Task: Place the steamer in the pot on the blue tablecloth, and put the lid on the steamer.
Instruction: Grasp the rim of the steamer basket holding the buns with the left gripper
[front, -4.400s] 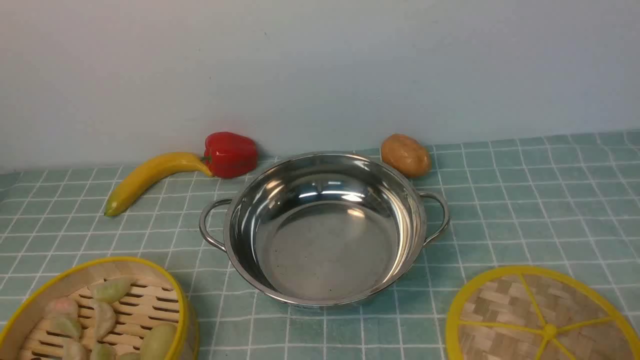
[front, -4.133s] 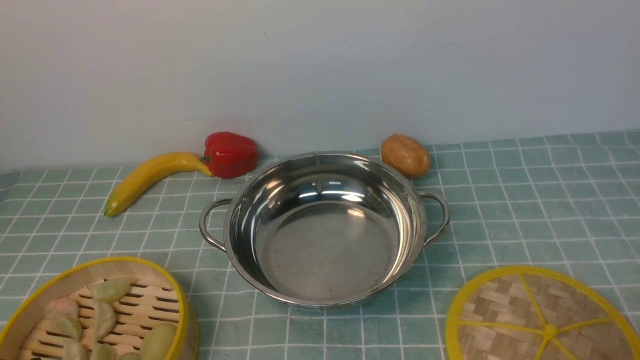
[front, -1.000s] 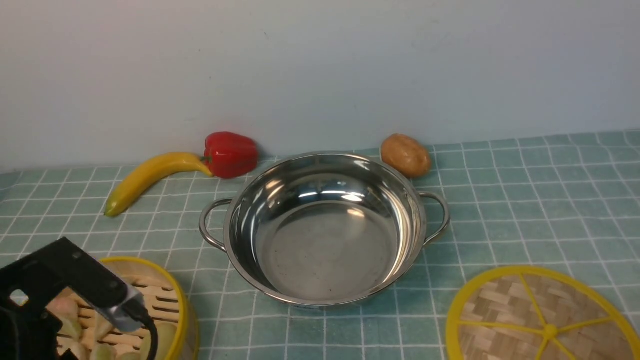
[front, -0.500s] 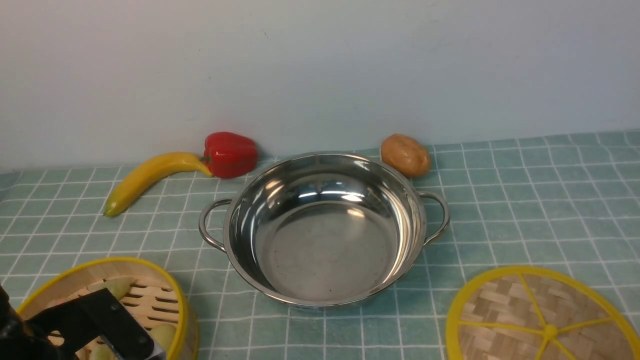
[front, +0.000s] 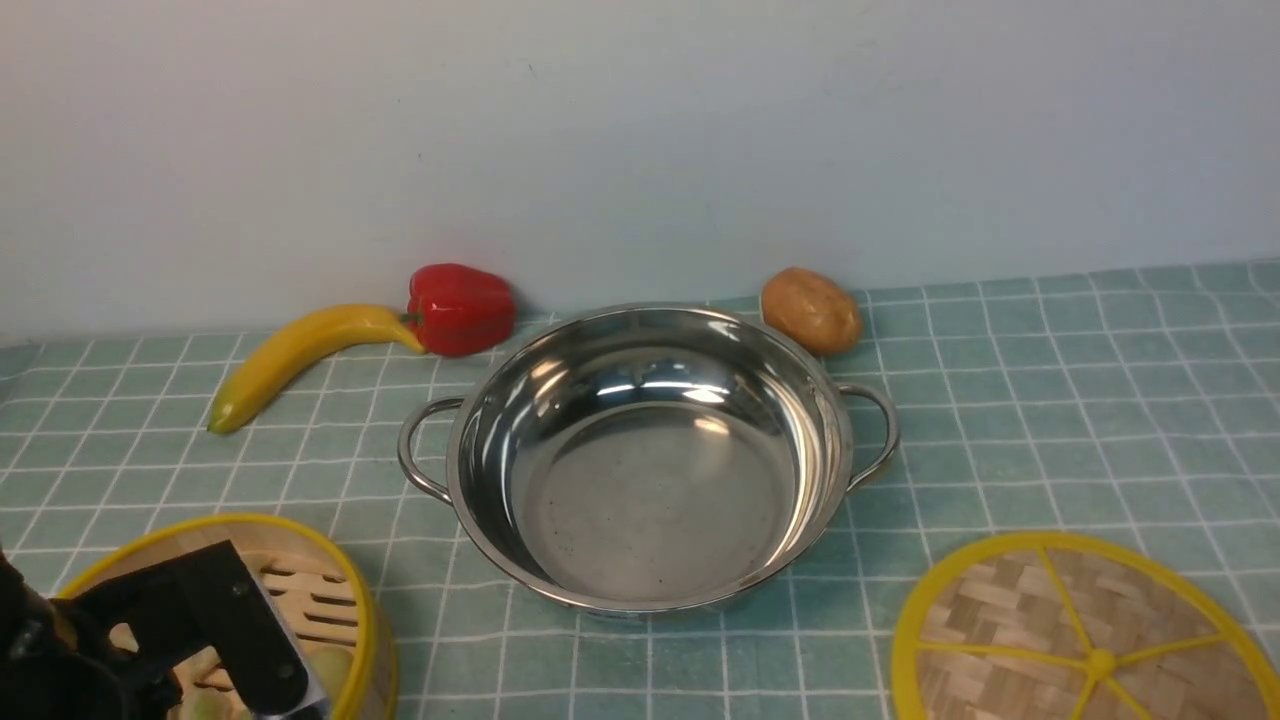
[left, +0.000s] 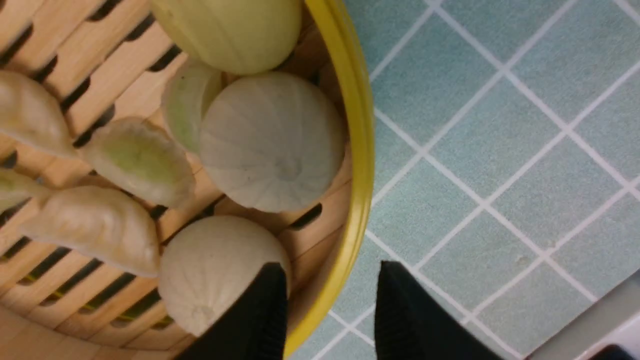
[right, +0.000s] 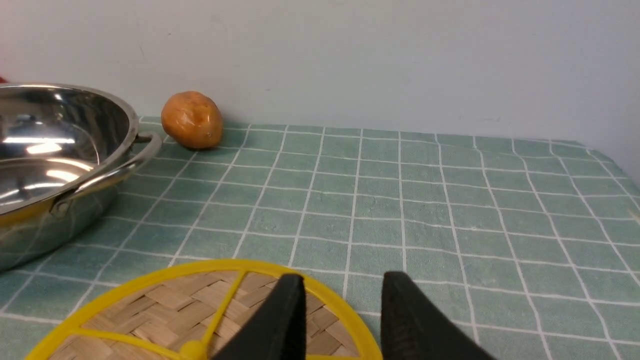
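The steamer (front: 335, 570), a yellow-rimmed bamboo basket with dumplings, stands on the blue tablecloth (front: 1050, 420) at the near left. In the left wrist view my left gripper (left: 331, 267) is open and straddles the steamer's rim (left: 361, 150), one finger inside over a white dumpling (left: 215, 270), the other outside over the cloth. The steel pot (front: 560, 400) stands empty in the middle. The lid (front: 1080, 640) lies flat at the near right. My right gripper (right: 344, 276) is open and empty well above the table, on the near side of the lid.
A banana (front: 290, 355) and a red pepper (front: 460, 308) lie behind the pot on the left, and a potato (front: 812, 310) behind it on the right, all near the back wall. My left arm's black wrist (front: 200, 620) covers part of the steamer.
My left arm came into the front view at the near left, dropped low over the steamer and now sits at its rim. The steamer, pot and lid have not moved.
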